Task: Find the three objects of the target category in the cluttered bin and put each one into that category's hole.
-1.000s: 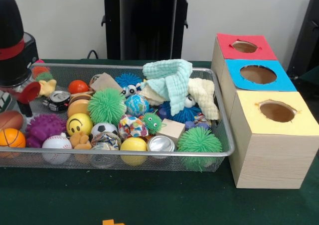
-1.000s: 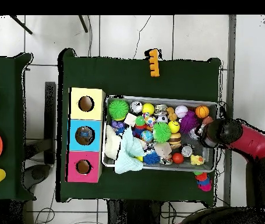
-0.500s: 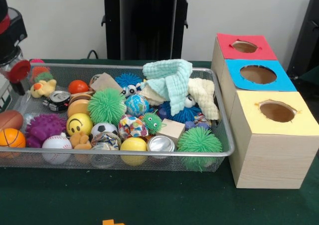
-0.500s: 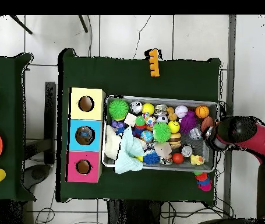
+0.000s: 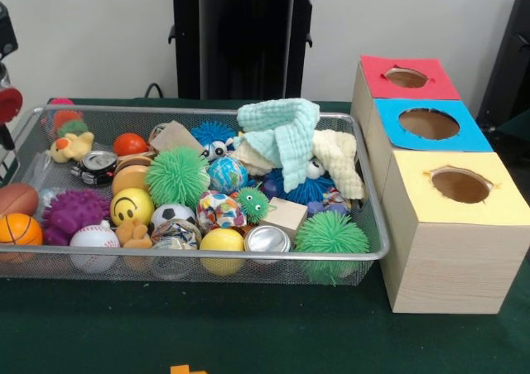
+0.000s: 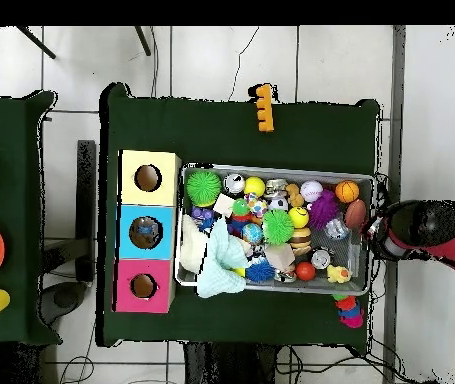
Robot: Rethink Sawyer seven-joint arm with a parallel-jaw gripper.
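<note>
Gripper [image 6: 379,232] sits just outside bin [image 5: 364,225] end, claw state can't tell. Pick clear target, drop straight down.

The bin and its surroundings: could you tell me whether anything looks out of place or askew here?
Yes: the mint cloth is heaped over the toys and, in the overhead view, hangs out over the wire bin's rim. An orange toy and a small stack of toys lie outside the bin on the table.

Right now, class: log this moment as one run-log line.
arm: beside bin's end | gripper: unclear | bin: full | boxes: holes open
</note>
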